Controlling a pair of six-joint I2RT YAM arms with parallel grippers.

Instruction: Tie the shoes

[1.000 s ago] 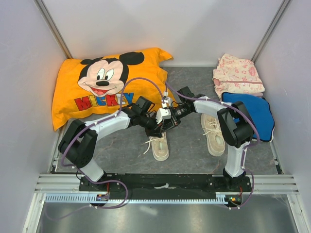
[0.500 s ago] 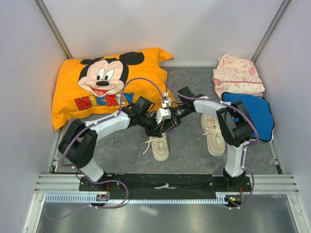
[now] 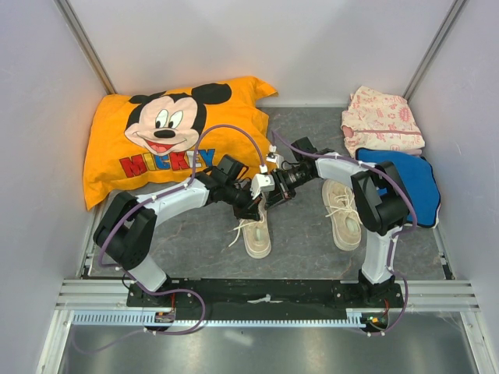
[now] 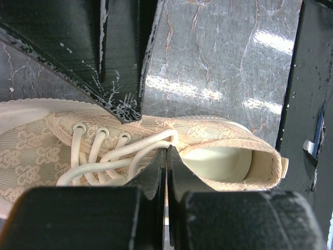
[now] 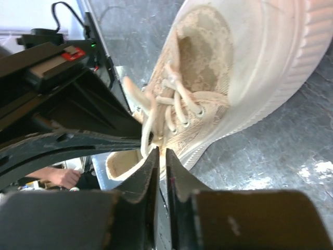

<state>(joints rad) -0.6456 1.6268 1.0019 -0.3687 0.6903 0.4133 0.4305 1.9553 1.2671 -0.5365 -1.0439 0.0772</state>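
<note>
In the middle of the grey table [image 3: 300, 234], the left shoe [image 3: 257, 235] lies with its toe towards the far side and its heel opening towards the near edge. Both arms reach in over its far end. The right shoe [image 3: 344, 216] sits well apart to the right, pointing the same way, with its white laces lying loose across the top.

The left gripper [image 4: 166, 149] hangs directly above the left shoe's lacing, at the edge of the heel opening. Its fingers [image 4: 153, 174] are pressed flat together, and the laces [image 4: 117, 156] loop out of the eyelets and run right up to the fingertips.

The right gripper [image 5: 159, 152] meets it from the right, just above the same shoe. Its fingers are drawn nearly together, with only a thin slit between them. One lace strand comes down to their tips, but this close I cannot tell whether it is clamped or merely lying beside them.

At the far left lies an orange cartoon-mouse pillow [image 3: 168, 136]. At the far right a folded pink cloth [image 3: 380, 117] rests partly on a blue cloth [image 3: 405, 181].
</note>
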